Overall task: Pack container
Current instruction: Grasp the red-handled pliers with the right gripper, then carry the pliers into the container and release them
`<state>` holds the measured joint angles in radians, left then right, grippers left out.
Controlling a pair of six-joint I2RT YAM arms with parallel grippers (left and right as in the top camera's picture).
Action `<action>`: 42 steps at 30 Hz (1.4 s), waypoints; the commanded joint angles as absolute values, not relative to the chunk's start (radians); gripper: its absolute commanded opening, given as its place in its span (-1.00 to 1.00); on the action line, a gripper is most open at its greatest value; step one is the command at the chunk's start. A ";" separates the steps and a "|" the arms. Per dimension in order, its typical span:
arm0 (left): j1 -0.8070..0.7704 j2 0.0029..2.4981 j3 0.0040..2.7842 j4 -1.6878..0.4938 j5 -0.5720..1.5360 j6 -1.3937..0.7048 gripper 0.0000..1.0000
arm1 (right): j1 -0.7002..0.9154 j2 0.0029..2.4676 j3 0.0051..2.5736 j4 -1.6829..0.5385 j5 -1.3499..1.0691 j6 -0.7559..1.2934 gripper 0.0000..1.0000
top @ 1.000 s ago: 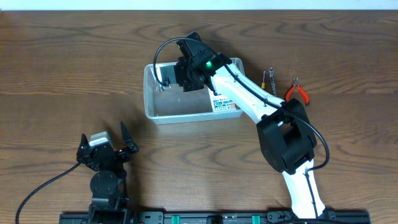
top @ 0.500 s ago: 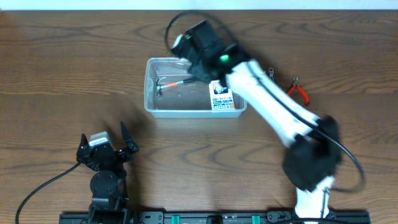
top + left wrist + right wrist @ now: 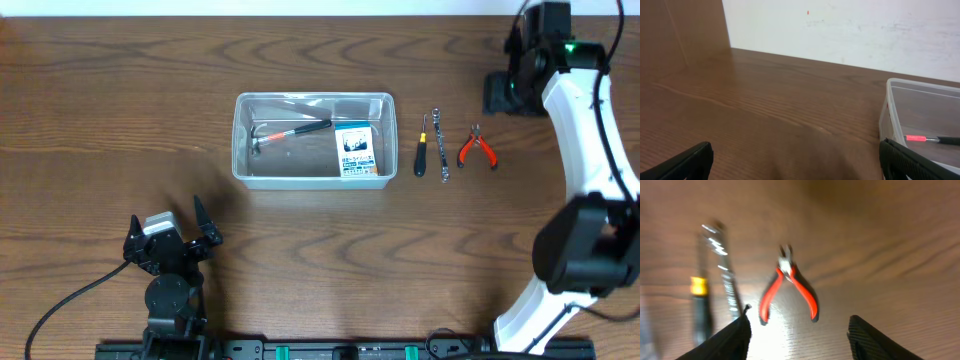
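Wooden table (image 3: 100,120), brown, grained, bearing all items below. Left gripper (image 3: 796,150): raised over the near left of the table, well apart from every tool, fingers (image 3: 682,162) spread wide, nothing between them. Container (image 3: 240,150): clear plastic tub with rounded corners and a rim, upright on the table near the middle, slightly toward the far side, long side running left to right. Inside the tub, left and centre: small hammer (image 3: 295,130), lying flat and slightly aslant, metal head toward the left wall, red band on the shaft, black grip toward the right. Inside the tub, right end: blue-and-white box (image 3: 354,152), flat on the floor, close to the right wall. Just right of the tub, on bare wood: screwdriver (image 3: 421,158), black handle with a yellow band, pointing away from the robot. Beside it: slim metal wrench (image 3: 438,145), roughly parallel, close but apart. Further right: pliers (image 3: 477,148), red handles parted, nose pointing away. Right gripper (image 3: 798,316): raised over the far right of the table, right of the pliers, fingers (image 3: 722,340) spread apart, holding nothing; wrist view blurred.
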<state>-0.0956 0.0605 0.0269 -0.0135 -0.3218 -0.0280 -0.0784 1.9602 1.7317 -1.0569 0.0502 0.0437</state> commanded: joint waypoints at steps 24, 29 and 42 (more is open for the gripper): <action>-0.099 0.057 0.004 -0.041 -0.341 -0.027 0.96 | -0.118 2.285 1.679 -0.999 -0.008 -0.158 -0.56; -0.099 0.057 0.004 -0.041 -0.341 -0.027 0.96 | -0.118 2.284 1.681 -1.000 -0.008 -0.142 -0.83; -0.099 0.057 0.004 -0.041 -0.342 -0.027 0.96 | -0.018 2.046 1.993 -1.237 -0.099 -0.101 -0.97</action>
<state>-0.0956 0.0605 0.0269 -0.0139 -0.3218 -0.0280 -0.0933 2.2116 1.8782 -1.2095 -0.0189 -0.1215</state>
